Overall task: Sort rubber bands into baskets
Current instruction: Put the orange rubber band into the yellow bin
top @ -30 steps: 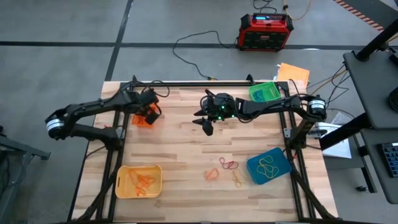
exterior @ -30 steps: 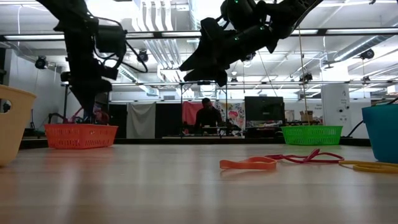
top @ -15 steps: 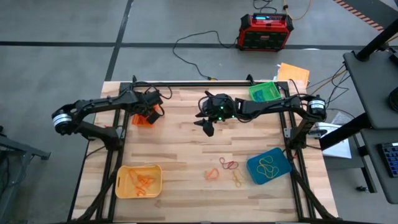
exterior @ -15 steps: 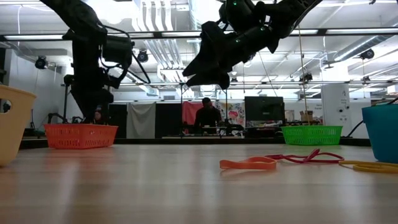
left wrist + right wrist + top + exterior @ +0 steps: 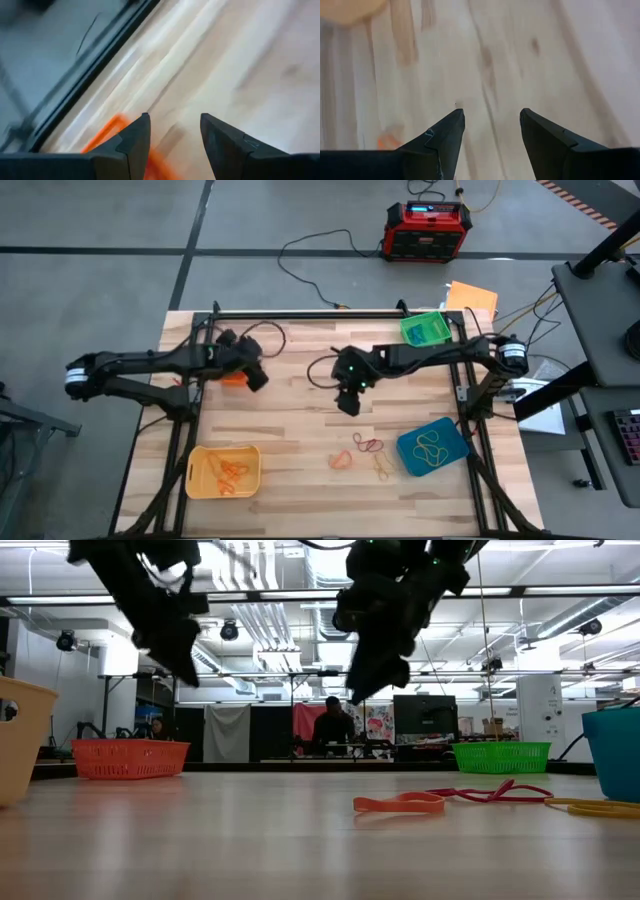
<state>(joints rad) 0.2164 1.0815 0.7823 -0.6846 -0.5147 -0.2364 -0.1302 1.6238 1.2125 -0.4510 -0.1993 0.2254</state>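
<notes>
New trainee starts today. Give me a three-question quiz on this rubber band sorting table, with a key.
1. True or false: the left claw holds a rubber band.
2. Which basket holds yellow bands? A) green basket B) blue basket C) orange basket
3. Fill in: the loose rubber bands on the table lie between the yellow basket and the ____ basket.

Key
1. False. Its wrist view shows both fingers apart with nothing between them.
2. B. Yellow loops show inside the blue basket in the high view.
3. Blue. The loose bands sit just beside it, with the right claw open above the bare wood farther back.
</notes>
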